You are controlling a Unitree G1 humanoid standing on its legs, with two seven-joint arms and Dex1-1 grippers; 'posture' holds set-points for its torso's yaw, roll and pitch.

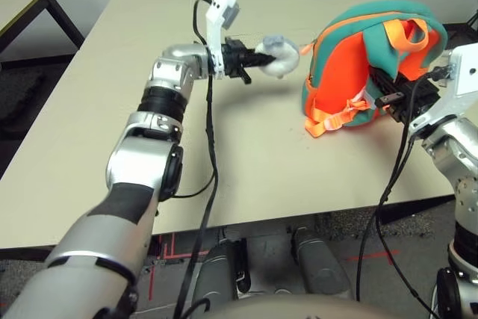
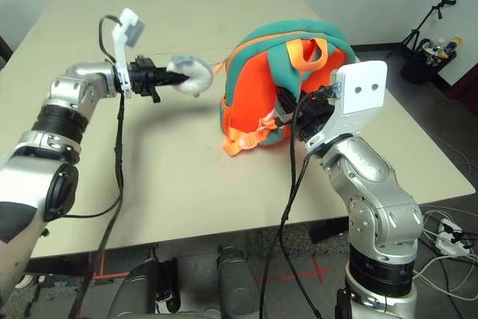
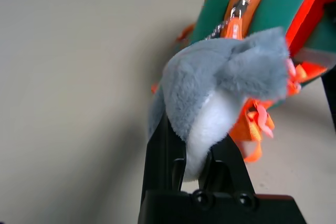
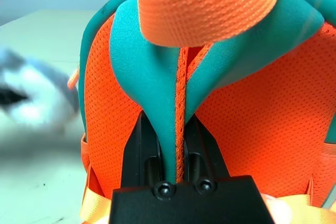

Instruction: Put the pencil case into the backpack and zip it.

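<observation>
Presently: backpack (image 1: 358, 65) upright at table (image 1: 112, 110) three o'clock. Left gripper (image 1: 258, 56) clamped on plush whale charm (image 3: 220, 93), drawing zipper pull (image 3: 239, 9); right gripper (image 4: 178, 145) pinching shoulder strap (image 4: 168, 103). Pencil case unseen, judged inside; zipping underway.

Grey-white plush whale charm (image 3: 220, 95) in the left end effector (image 3: 197, 153) (fingers clamped), beside the backpack (image 3: 273, 9).

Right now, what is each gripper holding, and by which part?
Left gripper pinches the plush whale charm by its body. Right gripper clamps the backpack by the teal strap fabric on its orange back panel.
</observation>
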